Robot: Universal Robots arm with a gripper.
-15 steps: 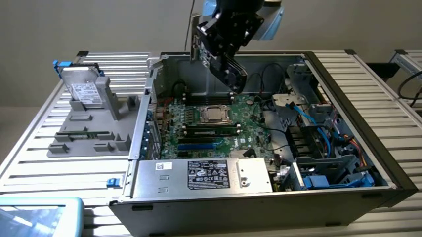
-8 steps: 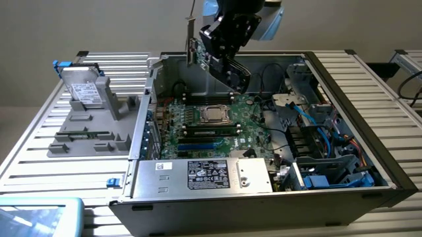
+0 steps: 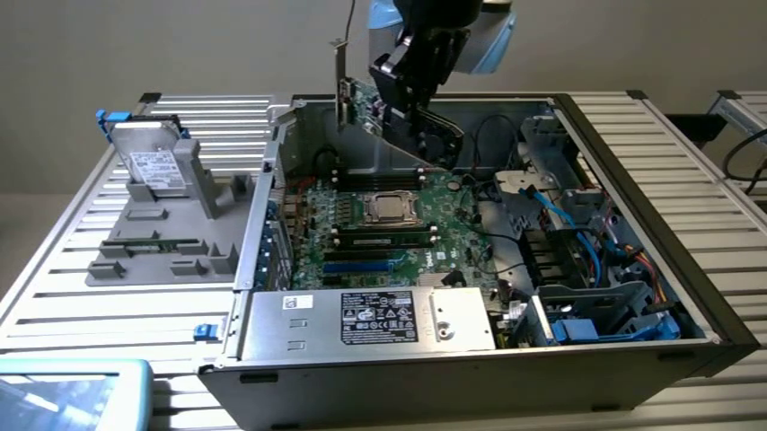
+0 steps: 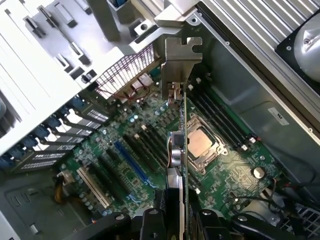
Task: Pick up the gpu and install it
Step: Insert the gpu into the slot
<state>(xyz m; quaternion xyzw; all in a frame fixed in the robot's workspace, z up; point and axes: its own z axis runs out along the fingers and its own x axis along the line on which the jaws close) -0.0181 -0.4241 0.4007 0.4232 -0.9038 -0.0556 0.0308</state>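
The gpu point(image 3: 359, 106) hangs upright above the back of the open computer case point(image 3: 480, 377), its grey metal bracket point(image 4: 179, 60) at the end away from my wrist. My gripper point(image 3: 408, 85) is shut on the card from above. In the wrist view the gpu point(image 4: 177, 150) shows edge-on between my fingertips point(image 4: 177, 227), over the green motherboard point(image 4: 150, 165) and close to the processor socket point(image 4: 200, 142). The card is clear of the board, to one side of the expansion slots point(image 4: 131, 160).
The case lies on its side on a slatted table point(image 3: 671, 135), with a power supply point(image 3: 372, 319) at the front and cables and blue drive bays point(image 3: 599, 314) at the exterior view's right. A grey parts holder point(image 3: 168, 242) with a labelled drive point(image 3: 156, 171) stands at the left.
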